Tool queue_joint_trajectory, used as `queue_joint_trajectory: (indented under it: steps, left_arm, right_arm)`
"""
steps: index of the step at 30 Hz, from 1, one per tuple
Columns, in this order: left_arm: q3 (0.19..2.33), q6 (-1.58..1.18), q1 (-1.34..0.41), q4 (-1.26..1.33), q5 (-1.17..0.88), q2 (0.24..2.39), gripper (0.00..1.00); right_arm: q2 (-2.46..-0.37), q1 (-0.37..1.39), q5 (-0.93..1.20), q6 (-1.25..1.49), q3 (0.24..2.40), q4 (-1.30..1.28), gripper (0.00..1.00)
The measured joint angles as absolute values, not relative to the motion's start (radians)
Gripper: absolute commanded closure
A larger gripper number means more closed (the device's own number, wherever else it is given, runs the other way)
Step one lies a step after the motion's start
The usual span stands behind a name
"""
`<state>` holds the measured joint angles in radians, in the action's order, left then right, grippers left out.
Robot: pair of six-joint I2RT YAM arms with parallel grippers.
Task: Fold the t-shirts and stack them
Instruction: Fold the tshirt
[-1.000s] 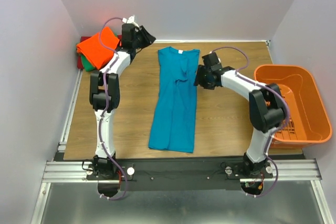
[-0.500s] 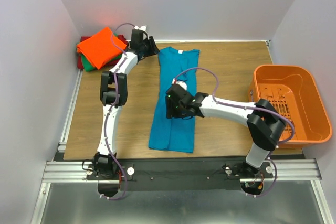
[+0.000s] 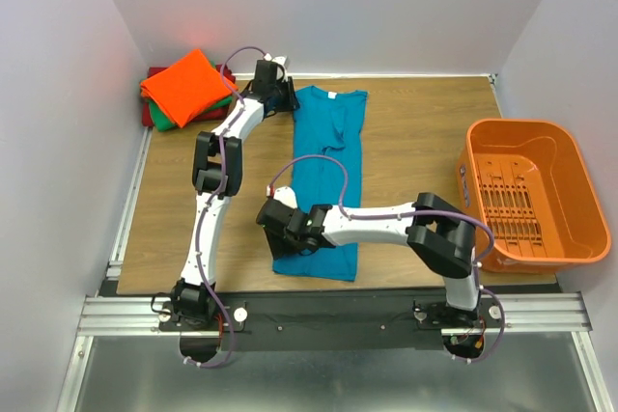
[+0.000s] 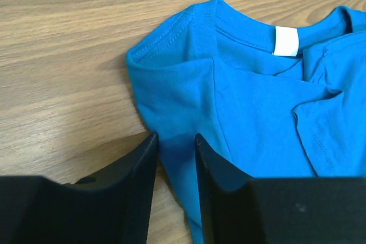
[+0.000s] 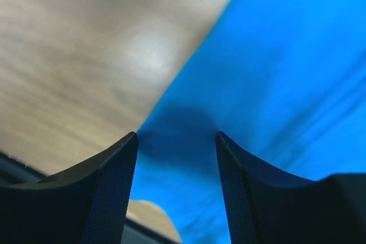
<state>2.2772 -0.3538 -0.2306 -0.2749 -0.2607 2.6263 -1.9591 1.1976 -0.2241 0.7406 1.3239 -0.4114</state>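
A teal-blue t-shirt (image 3: pixel 328 151) lies flat, folded into a long strip down the table's middle, with its collar at the far end. My left gripper (image 3: pixel 283 96) sits low at its far left shoulder corner. In the left wrist view the left gripper (image 4: pixel 174 141) is open and the edge of the t-shirt (image 4: pixel 257 112) lies between the fingers. My right gripper (image 3: pixel 273 224) reaches across to the shirt's near left edge. There the right gripper (image 5: pixel 177 136) stands open over the blue cloth (image 5: pixel 274 55). Folded orange (image 3: pixel 188 84), green (image 3: pixel 164 123) and dark red (image 3: pixel 152 74) t-shirts are stacked at the back left.
An orange slotted basket (image 3: pixel 526 190) stands at the table's right edge. The right arm's forearm (image 3: pixel 377 224) stretches low over the near end of the teal shirt. Walls close in the table on the left, back and right.
The right arm swung from the shirt's far right side across to its near left edge. The left gripper moved right, from beside the folded stack to the shirt's shoulder corner.
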Motion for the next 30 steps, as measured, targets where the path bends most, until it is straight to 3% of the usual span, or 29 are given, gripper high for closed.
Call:
queue_joint_trajectory:
  steps: [3, 9, 12, 17, 20, 30]
  left_arm:
    - [2.277, -0.346, -0.230, -0.280, -0.257, 2.626, 0.76]
    - [2.277, -0.345, -0.228, -0.281, -0.253, 2.626, 0.84]
    - [2.277, -0.348, -0.228, -0.280, -0.252, 2.626, 0.88]
    - [2.277, -0.350, -0.228, -0.279, -0.251, 2.626, 0.99]
    - [2.277, -0.356, -0.228, -0.276, -0.252, 2.627, 1.00]
    - [2.285, -0.399, -0.212, -0.237, -0.256, 2.639, 1.00]
  right_arm:
    - [-1.968, 1.240, -0.239, 0.746, 1.345, -0.421, 0.36]
    - [-1.985, 1.292, -0.261, 0.760, 1.394, -0.448, 0.39]
    - [-2.008, 1.302, -0.265, 0.771, 1.404, -0.461, 0.50]
    - [-2.022, 1.304, -0.272, 0.787, 1.406, -0.487, 0.76]
    - [-2.022, 1.305, -0.271, 0.788, 1.406, -0.497, 0.91]
    - [-1.961, 1.333, -0.247, 0.786, 1.328, -0.505, 0.95]
